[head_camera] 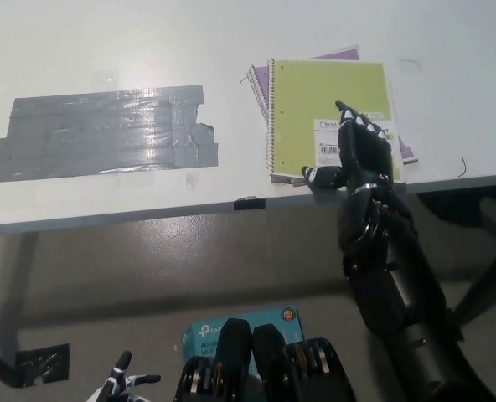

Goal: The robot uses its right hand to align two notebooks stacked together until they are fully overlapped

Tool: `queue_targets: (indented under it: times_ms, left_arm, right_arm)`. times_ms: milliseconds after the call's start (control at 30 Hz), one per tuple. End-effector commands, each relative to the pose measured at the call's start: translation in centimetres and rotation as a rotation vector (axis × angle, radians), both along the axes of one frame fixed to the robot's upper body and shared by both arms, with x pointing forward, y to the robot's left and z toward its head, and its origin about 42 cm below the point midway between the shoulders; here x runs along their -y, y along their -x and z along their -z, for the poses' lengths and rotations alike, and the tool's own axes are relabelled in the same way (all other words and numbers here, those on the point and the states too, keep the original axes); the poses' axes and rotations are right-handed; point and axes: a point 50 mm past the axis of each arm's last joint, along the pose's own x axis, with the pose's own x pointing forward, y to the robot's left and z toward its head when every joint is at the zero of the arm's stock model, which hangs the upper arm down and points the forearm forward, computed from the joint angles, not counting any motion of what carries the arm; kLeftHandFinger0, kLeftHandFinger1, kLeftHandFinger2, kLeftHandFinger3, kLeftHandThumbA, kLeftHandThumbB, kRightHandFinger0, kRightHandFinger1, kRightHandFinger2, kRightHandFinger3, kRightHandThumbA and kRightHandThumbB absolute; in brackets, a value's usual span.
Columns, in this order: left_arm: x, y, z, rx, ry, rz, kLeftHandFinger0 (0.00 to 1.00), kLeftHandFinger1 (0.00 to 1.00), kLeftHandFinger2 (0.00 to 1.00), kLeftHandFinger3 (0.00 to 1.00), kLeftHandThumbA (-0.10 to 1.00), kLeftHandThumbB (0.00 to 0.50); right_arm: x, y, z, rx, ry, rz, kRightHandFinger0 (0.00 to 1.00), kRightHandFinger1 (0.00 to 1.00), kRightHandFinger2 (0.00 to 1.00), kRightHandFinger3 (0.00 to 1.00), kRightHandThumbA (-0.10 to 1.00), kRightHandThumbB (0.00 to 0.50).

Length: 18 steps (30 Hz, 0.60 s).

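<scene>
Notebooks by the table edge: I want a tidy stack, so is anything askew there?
Yes. The purple notebook under the green notebook sits rotated, peeking out at the upper left and lower right, so the two don't line up. The right hand hovers over the green one's near edge.

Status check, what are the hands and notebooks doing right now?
Right hand hovering over green notebook near table edge. Purple notebook peeking out underneath, not aligned. Left hand low, idle. Nothing in the way.
</scene>
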Motion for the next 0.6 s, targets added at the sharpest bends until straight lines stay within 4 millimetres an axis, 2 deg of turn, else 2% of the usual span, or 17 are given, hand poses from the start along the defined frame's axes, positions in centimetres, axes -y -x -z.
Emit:
queue_targets:
  times_ms: [0,267,367,567]
  left_arm:
    - [0.2,-0.3,-0.6,0.035,0.003,0.023,0.00,0.43,0.38,0.70,1.00,0.500]
    - [0.2,-0.6,-0.8,0.039,-0.015,0.026,0.00,0.41,0.36,0.68,1.00,0.500]
    - [0.1,-0.6,-0.8,0.032,-0.011,0.025,0.01,0.45,0.40,0.70,1.00,0.500]
    - [0.0,-0.6,-0.9,0.034,-0.014,0.028,0.02,0.47,0.41,0.75,1.00,0.500]
  right_arm:
    - [1.5,-0.2,-0.1,0.028,0.097,0.040,1.00,1.00,1.00,1.00,1.00,0.116]
    - [3.9,0.5,2.3,-0.033,0.235,0.002,1.00,1.00,1.00,1.00,1.00,0.156]
    - [3.8,1.2,3.2,-0.064,0.242,-0.025,1.00,1.00,1.00,1.00,1.00,0.142]
    - [3.2,1.9,4.7,-0.138,0.228,-0.087,1.00,1.00,1.00,1.00,1.00,0.173]
